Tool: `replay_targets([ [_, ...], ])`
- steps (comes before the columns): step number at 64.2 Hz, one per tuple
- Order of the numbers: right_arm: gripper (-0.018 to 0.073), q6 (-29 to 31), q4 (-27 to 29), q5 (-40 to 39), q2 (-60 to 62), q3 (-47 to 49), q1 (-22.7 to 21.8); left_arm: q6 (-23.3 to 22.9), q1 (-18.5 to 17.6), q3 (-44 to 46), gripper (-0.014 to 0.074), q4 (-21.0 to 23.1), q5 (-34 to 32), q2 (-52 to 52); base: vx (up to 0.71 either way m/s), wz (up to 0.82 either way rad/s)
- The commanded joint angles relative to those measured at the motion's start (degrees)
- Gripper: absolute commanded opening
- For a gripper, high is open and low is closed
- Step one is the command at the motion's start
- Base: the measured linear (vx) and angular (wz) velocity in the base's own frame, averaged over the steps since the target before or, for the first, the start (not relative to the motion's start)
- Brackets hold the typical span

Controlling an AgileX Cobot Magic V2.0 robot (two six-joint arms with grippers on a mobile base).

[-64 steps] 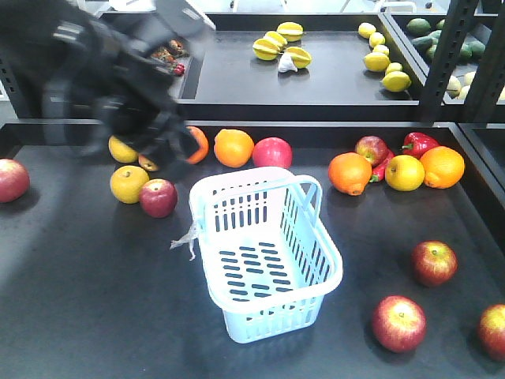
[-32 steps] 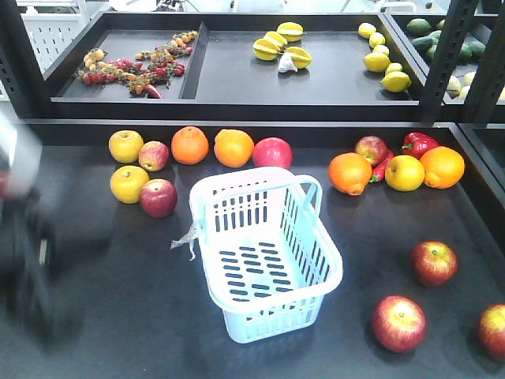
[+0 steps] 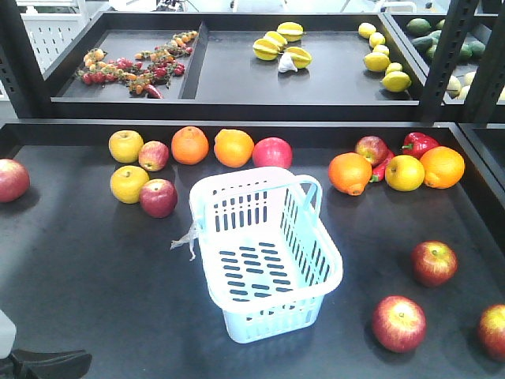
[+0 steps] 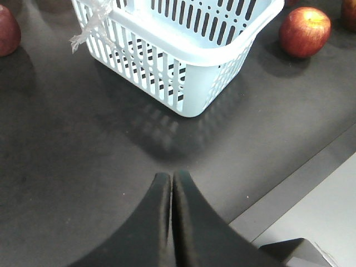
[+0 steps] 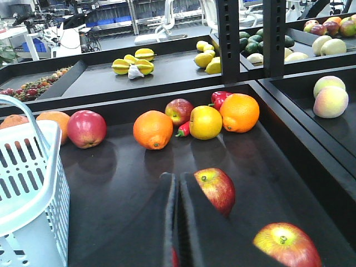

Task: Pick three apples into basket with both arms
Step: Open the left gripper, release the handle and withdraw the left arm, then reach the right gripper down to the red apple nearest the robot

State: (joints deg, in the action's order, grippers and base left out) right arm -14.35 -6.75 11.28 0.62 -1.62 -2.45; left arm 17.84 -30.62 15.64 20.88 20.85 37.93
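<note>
Left gripper (image 4: 171,177): fingers pressed flat together, nothing between them, hanging over the dark table (image 4: 67,139). The basket (image 4: 183,72) is at its 12 o'clock, well apart.

Black arm piece (image 3: 47,363): 7 o'clock corner of the front view, low over the table edge.

Far-left apple (image 3: 12,180): alone at the table's 9 o'clock edge.

Dark apple (image 3: 158,197): 10 o'clock of the basket, touching a yellow fruit (image 3: 129,183).

Small apple (image 3: 155,155): behind it, between a second yellow fruit (image 3: 126,146) and an orange (image 3: 189,144).

Basket: mid-table, upright, turned slightly askew, with a clear plastic scrap (image 3: 186,237) hanging off its 9 o'clock corner. Every apple lies outside it.

Red apple (image 3: 272,152): 12 o'clock of the basket, touching another orange (image 3: 233,148).

Back apple (image 3: 371,148): 2 o'clock, beside a red pepper (image 3: 418,144).

Near-right apple (image 3: 434,262), front apple (image 3: 399,322), edge apple (image 3: 493,332): spread around 4 o'clock, apart from one another, the last cut by the frame.

Right gripper (image 5: 177,178): fingers closed to a thin slit. A streaked apple (image 5: 216,190) lies just beside the tips at 2 o'clock, and the basket wall is at 9 o'clock.
</note>
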Motion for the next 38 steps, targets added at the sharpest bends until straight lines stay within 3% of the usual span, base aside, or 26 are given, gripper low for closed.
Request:
replay_targets([
  [1, -0.0001, 0.3, -0.6, -4.3, 0.6, -0.8, -0.3, -0.6, -0.1, 1.3, -0.0008, 1.1, -4.1, -0.1, 0.00, 0.00],
  [13, -0.0001, -0.5, 0.3, -7.3, 0.6, -0.8, -0.3, -0.6, -0.1, 1.3, -0.0008, 1.1, -3.5, -0.1, 0.00, 0.00],
  [27, -0.0001, -9.0, 12.4, -14.6, 0.6, -0.8, -0.3, -0.6, -0.1, 1.3, -0.0008, 1.1, -3.2, -0.1, 0.00, 0.00],
  [38, -0.0001, -11.0, 18.9, -16.3, 0.6, -0.8, -0.3, -0.6, -0.1, 1.3, -0.0008, 1.1, -3.1, -0.1, 0.00, 0.00],
])
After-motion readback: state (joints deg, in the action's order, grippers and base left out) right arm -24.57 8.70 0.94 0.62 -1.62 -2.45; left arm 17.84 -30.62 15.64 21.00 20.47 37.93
